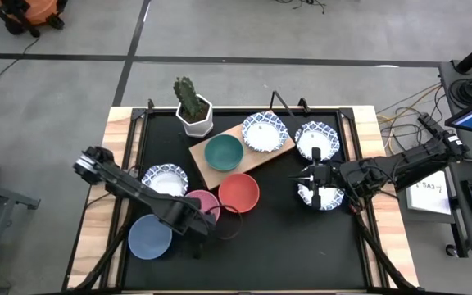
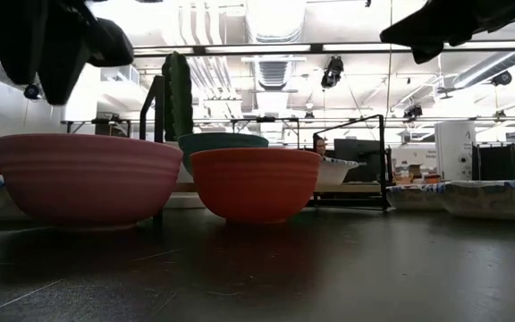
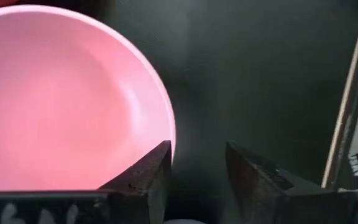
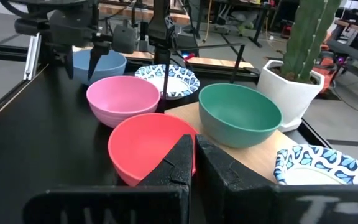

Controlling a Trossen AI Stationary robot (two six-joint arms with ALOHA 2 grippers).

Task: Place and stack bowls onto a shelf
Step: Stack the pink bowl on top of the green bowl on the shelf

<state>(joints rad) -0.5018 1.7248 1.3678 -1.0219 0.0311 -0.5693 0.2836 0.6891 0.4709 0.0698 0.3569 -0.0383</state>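
Evidently left gripper (image 3: 197, 171) hung open beside pink bowl (image 3: 67, 99) (light, rigid, slick); pinch the rim.

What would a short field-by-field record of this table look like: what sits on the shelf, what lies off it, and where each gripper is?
Shelf: light-brown wooden board, on the black table
On shelf: plain green bowl; white bowl with blue patterned rim
Off shelf, plain: red bowl, pink bowl, blue bowl
Off shelf, patterned: one near left arm, two at right
Left gripper: open, beside the pink bowl's rim
Right gripper: fingers nearly together, above a patterned bowl
Other: cactus in white hexagonal pot
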